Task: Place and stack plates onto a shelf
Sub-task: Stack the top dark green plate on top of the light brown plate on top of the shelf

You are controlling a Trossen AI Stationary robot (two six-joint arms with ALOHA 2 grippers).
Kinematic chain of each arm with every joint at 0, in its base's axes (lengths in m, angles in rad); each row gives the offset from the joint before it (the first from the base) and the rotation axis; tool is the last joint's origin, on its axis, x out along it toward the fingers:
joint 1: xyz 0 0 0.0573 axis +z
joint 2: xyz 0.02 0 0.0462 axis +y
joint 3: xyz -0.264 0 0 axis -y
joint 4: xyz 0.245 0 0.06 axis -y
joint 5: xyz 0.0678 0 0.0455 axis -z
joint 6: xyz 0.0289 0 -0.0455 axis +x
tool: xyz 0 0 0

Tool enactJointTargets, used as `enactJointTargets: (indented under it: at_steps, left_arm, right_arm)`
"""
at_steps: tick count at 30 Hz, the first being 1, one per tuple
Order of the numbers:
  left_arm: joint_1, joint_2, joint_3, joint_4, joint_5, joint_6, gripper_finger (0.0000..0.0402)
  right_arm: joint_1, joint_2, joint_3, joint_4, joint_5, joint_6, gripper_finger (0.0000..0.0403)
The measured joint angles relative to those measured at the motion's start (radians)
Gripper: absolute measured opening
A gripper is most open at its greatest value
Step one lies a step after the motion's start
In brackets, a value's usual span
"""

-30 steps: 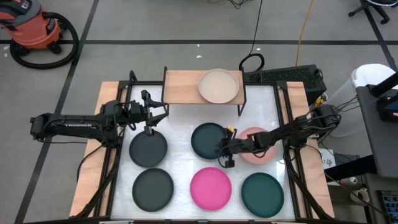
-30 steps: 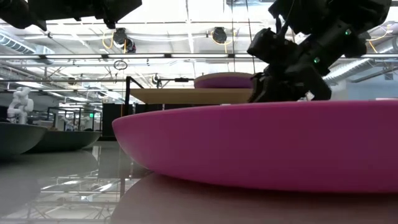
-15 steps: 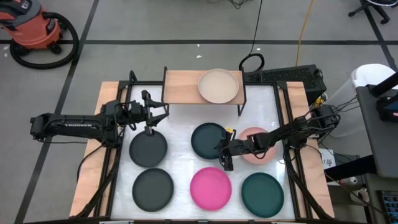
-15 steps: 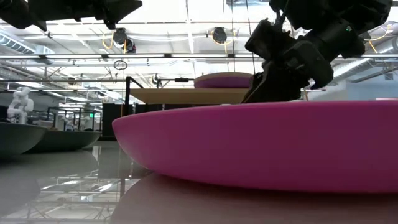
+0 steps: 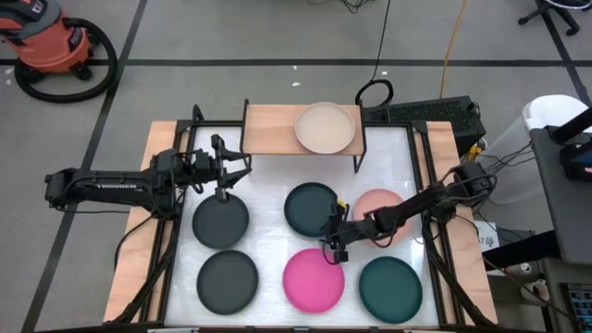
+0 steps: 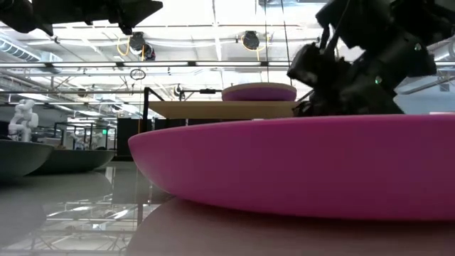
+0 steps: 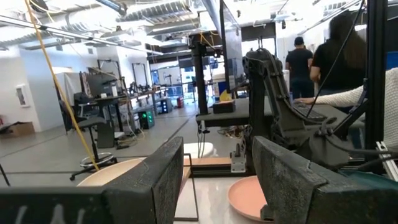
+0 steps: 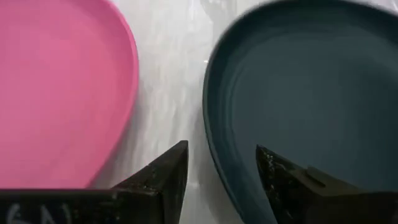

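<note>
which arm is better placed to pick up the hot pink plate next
Right. Its gripper hangs with open jaws astride the rim of the dark teal plate, beside the hot pink plate; the left gripper waits near the shelf.

Right gripper [image 5: 335, 248] is hanging lower centre, fingers parted, pointing down; left gripper [image 5: 242, 166] is waiting centre-left, fingers parted.

Robotics lab/workshop: exposed ceiling ducts [image 7: 134, 14], equipment benches [image 7: 109, 106], shop vac [image 5: 54, 44], taped floor.
</note>
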Motion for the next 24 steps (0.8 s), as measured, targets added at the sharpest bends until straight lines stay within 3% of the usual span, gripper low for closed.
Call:
enactJointTargets:
  at_steps: [9, 12, 19, 24]
  left_arm:
    - [0.0, 0.0, 0.0, -0.002, 0.0, -0.001, 0.0198]
    - [0.0, 0.0, 0.0, -0.002, 0.0, -0.001, 0.0198]
    - [0.0, 0.0, 0.0, -0.002, 0.0, -0.001, 0.0198]
    - [0.0, 0.0, 0.0, -0.002, 0.0, -0.001, 0.0198]
  right_arm:
    - [-0.014, 0.023, 0.0, 0.005, 0.046, -0.022, 0.0159]
    - [-0.014, 0.023, 0.0, 0.005, 0.045, -0.059, 0.0128]
    - [-0.013, -0.005, 0.0, 0.026, 0.048, -0.121, 0.0015]
    - [-0.002, -0.093, -0.001, 0.096, 0.038, -0.198, 0.0009]
